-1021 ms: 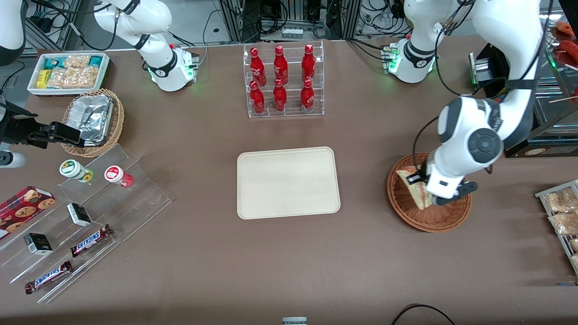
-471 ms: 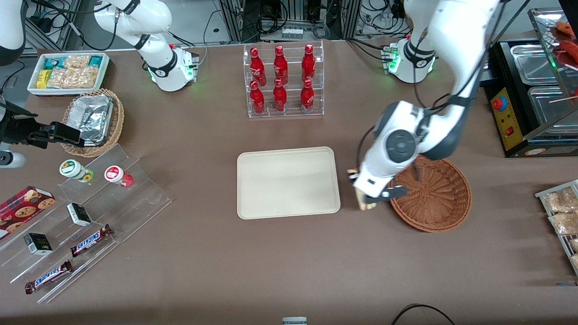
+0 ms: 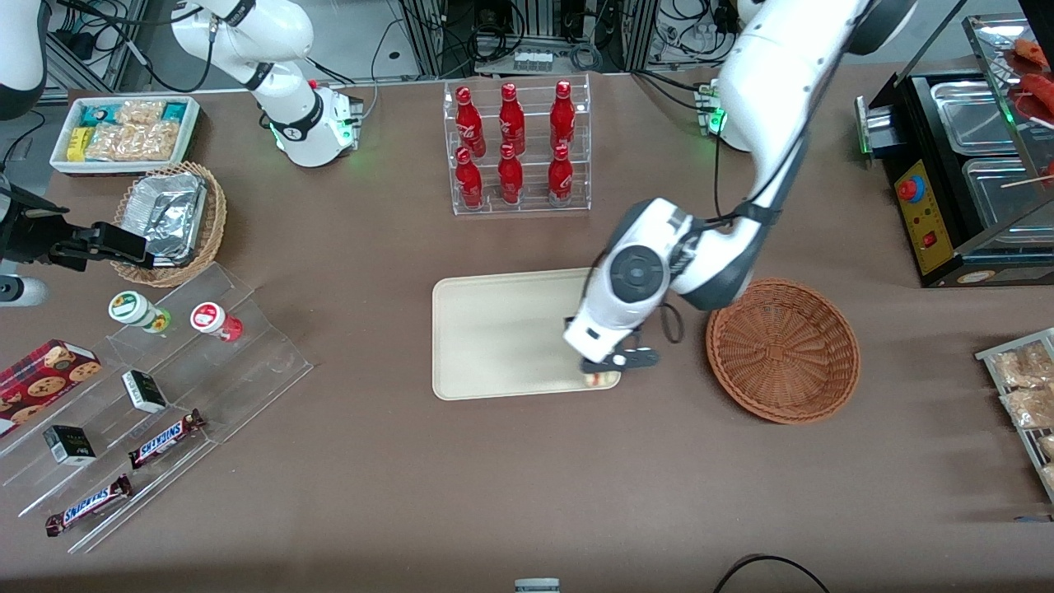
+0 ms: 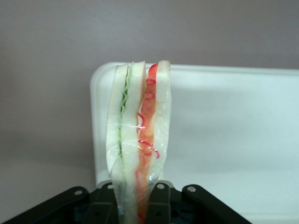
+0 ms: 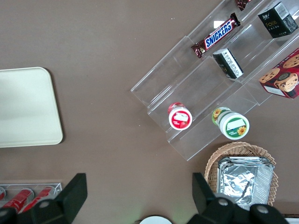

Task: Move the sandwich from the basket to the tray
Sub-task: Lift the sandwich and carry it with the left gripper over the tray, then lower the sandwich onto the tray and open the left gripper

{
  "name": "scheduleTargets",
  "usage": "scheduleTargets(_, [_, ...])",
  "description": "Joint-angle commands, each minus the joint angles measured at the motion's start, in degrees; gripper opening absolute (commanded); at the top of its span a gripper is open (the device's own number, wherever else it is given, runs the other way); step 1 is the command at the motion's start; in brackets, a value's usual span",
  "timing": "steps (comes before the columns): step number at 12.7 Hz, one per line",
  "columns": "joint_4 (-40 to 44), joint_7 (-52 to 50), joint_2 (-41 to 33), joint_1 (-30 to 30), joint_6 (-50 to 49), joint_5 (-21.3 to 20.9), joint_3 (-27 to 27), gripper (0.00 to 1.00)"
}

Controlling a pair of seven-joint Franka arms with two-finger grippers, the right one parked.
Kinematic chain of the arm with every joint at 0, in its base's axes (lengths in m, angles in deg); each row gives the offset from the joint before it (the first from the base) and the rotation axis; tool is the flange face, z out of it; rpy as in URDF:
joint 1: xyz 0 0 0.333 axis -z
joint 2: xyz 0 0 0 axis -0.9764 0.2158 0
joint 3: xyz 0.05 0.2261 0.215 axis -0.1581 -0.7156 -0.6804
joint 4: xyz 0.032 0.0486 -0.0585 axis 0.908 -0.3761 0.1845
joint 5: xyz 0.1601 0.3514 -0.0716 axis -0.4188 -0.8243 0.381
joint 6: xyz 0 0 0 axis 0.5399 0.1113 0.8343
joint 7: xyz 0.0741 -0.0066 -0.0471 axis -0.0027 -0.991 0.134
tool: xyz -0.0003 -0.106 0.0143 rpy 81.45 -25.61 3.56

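**Operator:** Walk me across the table in the front view, starting at the parked arm's end.

**Observer:** There you have a white bin of snack packets [image 3: 125, 132], and nearer the camera a tan wicker basket with crumpled foil [image 3: 170, 216]. Nearer still stands a clear acrylic rack [image 3: 165, 387] with two small cups, small boxes and Snickers bars [image 3: 167, 438]. Toward the middle, your six red bottles [image 3: 512, 148] stand in their clear rack.

**Operator:** And the tray?

**Observer:** The cream tray [image 3: 502, 333] lies flat at the table's centre, nearer the camera than the bottles. Your left gripper [image 3: 608, 371] hangs over the tray corner that is closest to the camera on the working arm's side.

**Operator:** What is it doing with its fingers?

**Observer:** You're clamped on the sandwich [image 4: 138, 140]. In the wrist view the black fingers [image 4: 159, 205] press both bread faces at the wedge's base, and it stands out from them edge-on, showing green filling in one layer and red-orange in the next, under clear wrap. In the front view only a small pale bit of the sandwich [image 3: 601, 380] shows under the gripper, at the tray's rim.

**Operator:** And the basket?

**Observer:** The reddish-brown wicker basket [image 3: 782, 350] sits beside the tray toward the working arm's end, with nothing in it that you can see.
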Motion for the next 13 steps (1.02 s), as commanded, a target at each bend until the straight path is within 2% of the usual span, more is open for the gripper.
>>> scheduleTargets(1, [5.18, -0.8, 3.86, 3.46, -1.37, -0.8, -0.53, 0.09])
scheduleTargets(5, [10.02, -3.51, 8.78, 6.98, -1.72, -0.71, -0.62, 0.08])
scheduleTargets(10, [12.05, -7.83, 9.49, 10.06, -5.32, -1.06, -0.97, 0.03])
scheduleTargets(13, [12.05, -10.81, 9.93, 10.5, -5.41, -4.39, -0.88, 0.03])
